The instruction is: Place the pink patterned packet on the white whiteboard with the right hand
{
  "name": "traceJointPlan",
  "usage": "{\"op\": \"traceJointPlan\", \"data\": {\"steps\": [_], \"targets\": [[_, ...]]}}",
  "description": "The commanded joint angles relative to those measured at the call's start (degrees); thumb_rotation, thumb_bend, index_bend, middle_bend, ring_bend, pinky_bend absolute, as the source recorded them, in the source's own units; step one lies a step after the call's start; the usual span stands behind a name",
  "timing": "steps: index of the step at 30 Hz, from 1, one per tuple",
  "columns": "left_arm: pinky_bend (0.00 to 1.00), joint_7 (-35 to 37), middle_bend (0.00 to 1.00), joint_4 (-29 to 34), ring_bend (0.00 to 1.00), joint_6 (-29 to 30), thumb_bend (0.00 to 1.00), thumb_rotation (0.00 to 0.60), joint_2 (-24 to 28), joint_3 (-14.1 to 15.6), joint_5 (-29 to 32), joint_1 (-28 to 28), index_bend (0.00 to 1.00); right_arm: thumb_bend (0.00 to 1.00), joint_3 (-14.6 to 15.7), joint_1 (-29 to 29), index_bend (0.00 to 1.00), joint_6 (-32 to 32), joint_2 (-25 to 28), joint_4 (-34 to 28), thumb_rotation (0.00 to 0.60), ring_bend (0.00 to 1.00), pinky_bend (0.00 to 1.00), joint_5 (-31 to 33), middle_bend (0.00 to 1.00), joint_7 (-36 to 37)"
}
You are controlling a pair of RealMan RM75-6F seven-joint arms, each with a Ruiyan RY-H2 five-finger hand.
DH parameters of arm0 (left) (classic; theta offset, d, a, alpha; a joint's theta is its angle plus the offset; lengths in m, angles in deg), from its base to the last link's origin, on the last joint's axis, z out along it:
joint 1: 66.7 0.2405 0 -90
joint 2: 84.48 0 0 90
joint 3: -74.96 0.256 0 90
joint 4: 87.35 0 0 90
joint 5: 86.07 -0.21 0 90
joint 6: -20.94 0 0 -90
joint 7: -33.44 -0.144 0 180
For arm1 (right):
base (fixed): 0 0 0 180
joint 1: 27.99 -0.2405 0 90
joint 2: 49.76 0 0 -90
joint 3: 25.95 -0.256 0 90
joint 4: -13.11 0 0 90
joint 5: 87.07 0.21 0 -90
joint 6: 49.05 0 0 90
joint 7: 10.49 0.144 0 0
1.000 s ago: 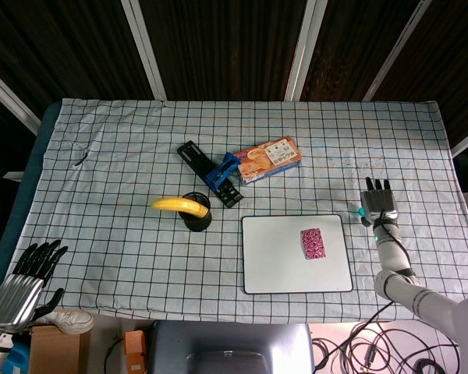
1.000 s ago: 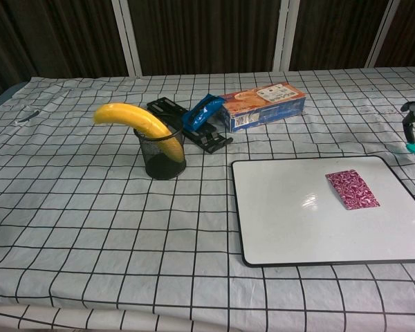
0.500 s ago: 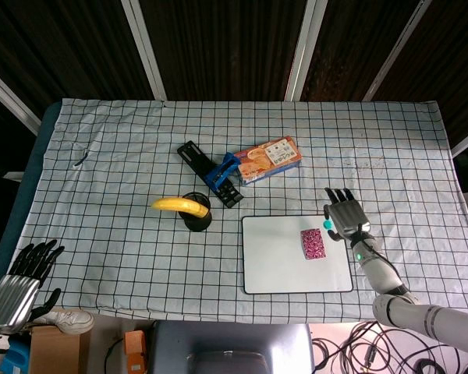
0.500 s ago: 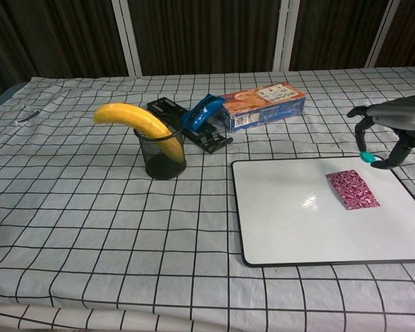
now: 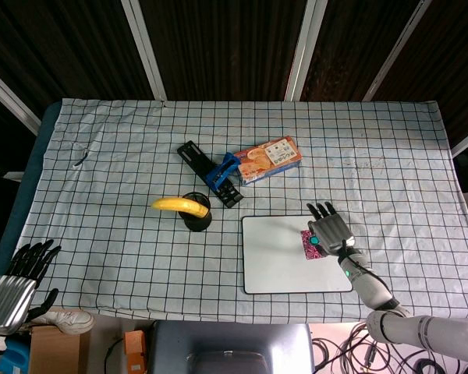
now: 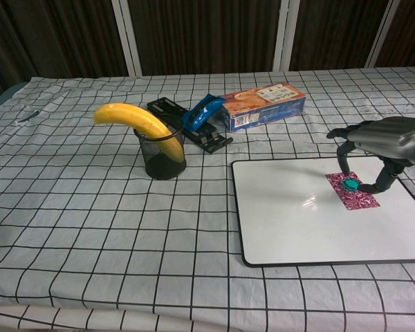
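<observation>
The pink patterned packet [image 6: 364, 198] lies flat on the right part of the white whiteboard [image 6: 290, 214]. My right hand [image 6: 375, 140] hovers over it with fingers spread and curved downward; a small teal object is over the packet's upper middle. The teal object is held between the thumb and a finger. From the head view the right hand [image 5: 328, 231] covers most of the packet [image 5: 306, 234] on the whiteboard [image 5: 273, 261]. My left hand [image 5: 19, 274] hangs below the table's near left corner, its fingers apart and holding nothing.
A banana [image 6: 130, 117] sticks out of a black mesh cup [image 6: 164, 158] left of the whiteboard. Behind them lie a black flat tool [image 6: 176, 114] with a blue wrapper [image 6: 202, 111] on it, and an orange box [image 6: 263, 105].
My right hand has swept left from the table's right edge onto the whiteboard and now sits over the packet. The packet and left hand have not moved noticeably.
</observation>
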Motion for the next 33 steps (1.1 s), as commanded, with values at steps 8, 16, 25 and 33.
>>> {"op": "traceJointPlan", "data": {"steps": [8,16,25,33], "targets": [[0.06,0.36,0.0,0.02,0.0,0.49,0.4,0.6,0.17,0.03,-0.29,0.22,0.0,0.27,0.74,1.77,0.16,2.99,3.1,-4.63,0.6,0.0,0.0,-4.05,0.0,2.7],[0.06,1.21,0.0,-0.37,0.0,2.14,0.4,0.6,0.25,-0.33,-0.61,0.73,0.0,0.27,7.79,18.69,0.0,28.5,13.36,-12.78,0.6,0.0,0.0,-22.43,0.0,14.01],[0.04,0.43,0.0,-0.34,0.0,1.4,0.4,0.6,-0.11,-0.85,0.45,0.55,0.0,0.27,12.83,34.04,0.0,46.41,16.55,-10.22,0.6,0.0,0.0,-31.63,0.0,22.72],[0.04,-0.73,0.0,-0.15,0.0,2.7,0.4,0.6,-0.41,-0.49,-0.27,1.44,0.0,0.27,10.84,35.84,0.0,46.52,16.82,-8.77,0.6,0.0,0.0,-34.25,0.0,24.52]]}}
